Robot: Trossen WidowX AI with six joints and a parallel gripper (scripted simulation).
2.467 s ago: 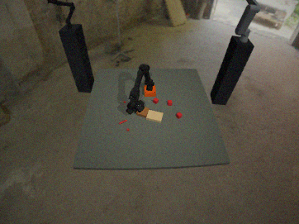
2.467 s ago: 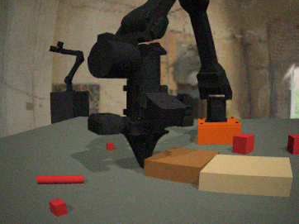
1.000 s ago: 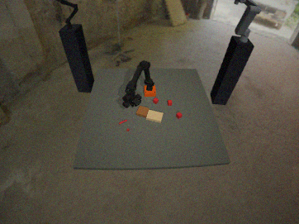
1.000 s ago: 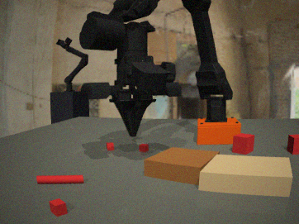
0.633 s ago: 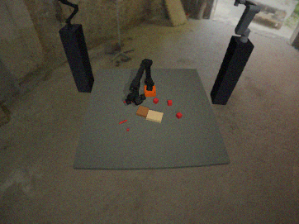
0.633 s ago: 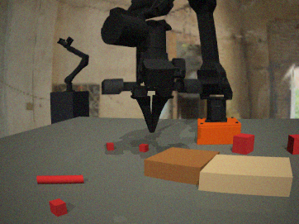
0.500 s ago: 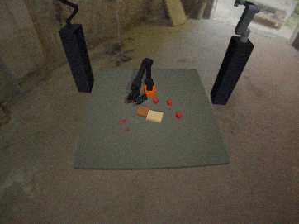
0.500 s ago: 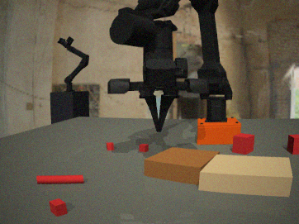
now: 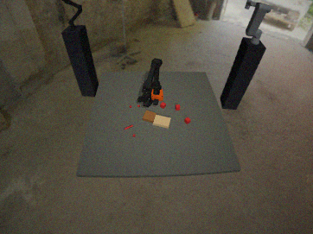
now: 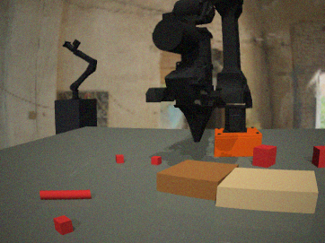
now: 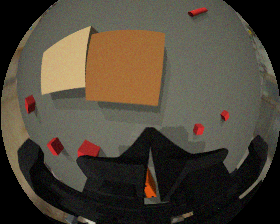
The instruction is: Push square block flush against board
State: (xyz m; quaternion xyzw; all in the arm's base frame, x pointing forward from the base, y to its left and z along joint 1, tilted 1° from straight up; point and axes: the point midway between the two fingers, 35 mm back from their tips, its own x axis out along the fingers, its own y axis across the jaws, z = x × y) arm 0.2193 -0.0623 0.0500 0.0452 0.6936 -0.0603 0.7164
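Observation:
A brown square block lies flat on the grey mat. A tan board lies side by side with it, and their facing sides look pressed together. My gripper is shut and empty. It hangs a little above the mat, behind the two parts and apart from them, next to the arm's orange base.
Small red cubes lie around on the mat. A red stick lies to the front left. Two dark pillars stand beside the mat.

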